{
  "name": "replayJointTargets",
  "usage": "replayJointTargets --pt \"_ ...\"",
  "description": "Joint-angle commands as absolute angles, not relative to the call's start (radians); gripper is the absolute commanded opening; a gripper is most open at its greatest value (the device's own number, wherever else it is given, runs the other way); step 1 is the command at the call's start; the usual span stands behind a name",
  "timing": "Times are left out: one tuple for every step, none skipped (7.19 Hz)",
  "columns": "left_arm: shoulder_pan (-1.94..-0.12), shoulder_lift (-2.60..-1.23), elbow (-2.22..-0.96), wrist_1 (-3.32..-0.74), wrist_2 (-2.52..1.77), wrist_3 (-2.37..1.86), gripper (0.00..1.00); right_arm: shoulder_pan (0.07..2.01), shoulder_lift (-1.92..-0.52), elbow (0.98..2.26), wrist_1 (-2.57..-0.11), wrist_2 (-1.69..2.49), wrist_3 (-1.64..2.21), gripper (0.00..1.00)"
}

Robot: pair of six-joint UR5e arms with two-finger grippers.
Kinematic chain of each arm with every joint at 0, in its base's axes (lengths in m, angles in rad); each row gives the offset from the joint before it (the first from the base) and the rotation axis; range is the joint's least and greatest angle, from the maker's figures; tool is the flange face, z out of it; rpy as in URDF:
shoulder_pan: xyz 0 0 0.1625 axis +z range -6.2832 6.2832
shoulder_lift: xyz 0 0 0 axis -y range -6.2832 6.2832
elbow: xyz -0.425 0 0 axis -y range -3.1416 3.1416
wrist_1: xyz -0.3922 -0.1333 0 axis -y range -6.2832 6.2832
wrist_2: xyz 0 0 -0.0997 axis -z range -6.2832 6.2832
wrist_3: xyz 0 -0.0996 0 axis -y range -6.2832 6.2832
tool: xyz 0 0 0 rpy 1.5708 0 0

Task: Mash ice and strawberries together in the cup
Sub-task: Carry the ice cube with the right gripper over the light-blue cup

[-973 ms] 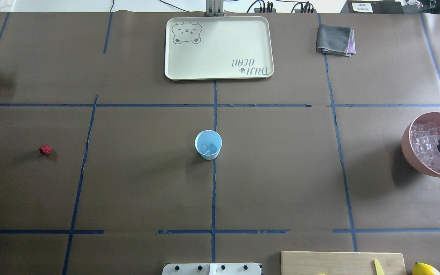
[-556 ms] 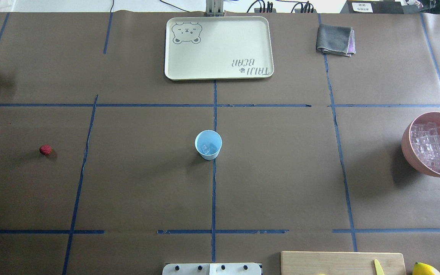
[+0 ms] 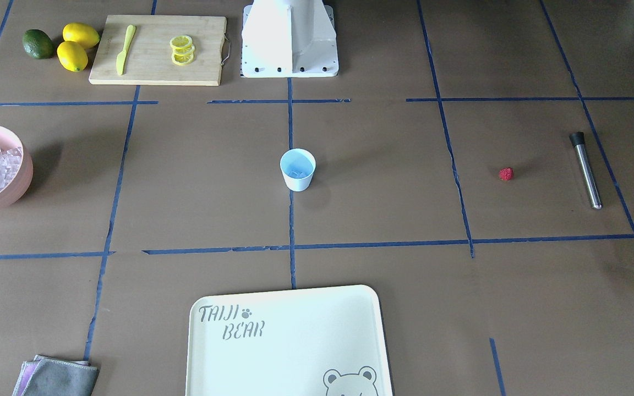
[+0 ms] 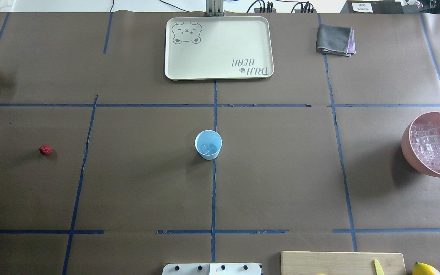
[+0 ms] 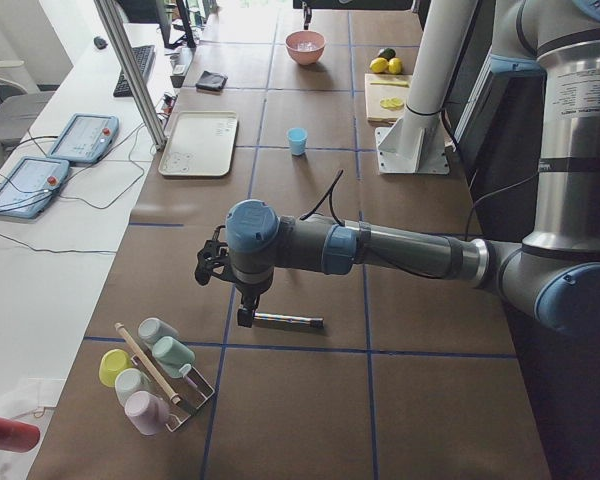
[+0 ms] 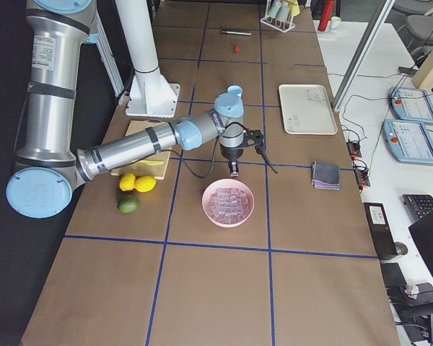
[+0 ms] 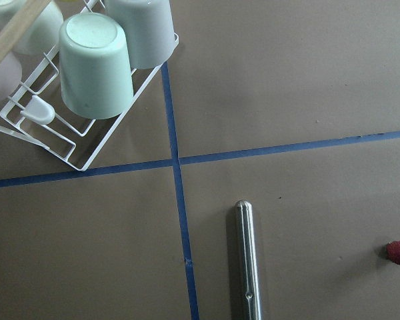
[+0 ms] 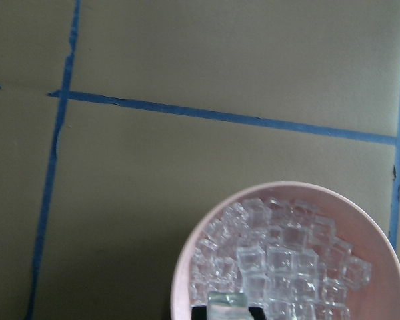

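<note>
Right gripper [image 8: 227, 309] is hanging over the pink bowl [image 4: 407, 147] of ice [image 4: 434, 147], pinching 1 clear ice cube [image 8: 227, 300]. The cup [image 4: 208, 144] is sitting mid-table with a few cubes inside. The strawberry [image 4: 45, 149] is lying well apart on the robot's left, near the steel rod [image 5: 288, 321]. Left gripper [image 5: 242, 316] is hovering over that rod, and I can't tell if it's open or closed.

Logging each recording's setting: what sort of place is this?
Probably a robotics lab staged for drink-making: brown paper-covered table gridded with blue tape, grey control tablets on a side bench, round pink bowl of clear ice cubes.
</note>
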State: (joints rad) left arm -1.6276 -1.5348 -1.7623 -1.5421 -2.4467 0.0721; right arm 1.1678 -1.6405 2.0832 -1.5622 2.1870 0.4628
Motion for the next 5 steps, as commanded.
replayJointTargets --pt "-1.628 -1.534 -1.761 -1.543 -2.447 0.072 1.0 1.055 -1.307 2.083 -1.875 2.178 0.573 0.0" --pt "-1.628 -1.532 -1.761 -1.543 -2.444 0.072 1.0 0.954 -1.138 2.03 -1.935 2.166 0.748 0.0" --pt "-1.628 -1.532 -1.761 -1.543 -2.442 0.072 1.0 0.842 -1.033 1.981 -1.933 2.117 0.922 0.0" --pt "-1.628 -1.531 -1.761 -1.543 -2.439 0.074 1.0 0.739 -0.935 1.926 -1.928 2.041 1.057 0.0" --pt "-1.628 -1.529 -1.759 -1.543 -2.439 0.074 1.0 0.657 -0.81 1.823 -1.928 1.97 1.18 0.0"
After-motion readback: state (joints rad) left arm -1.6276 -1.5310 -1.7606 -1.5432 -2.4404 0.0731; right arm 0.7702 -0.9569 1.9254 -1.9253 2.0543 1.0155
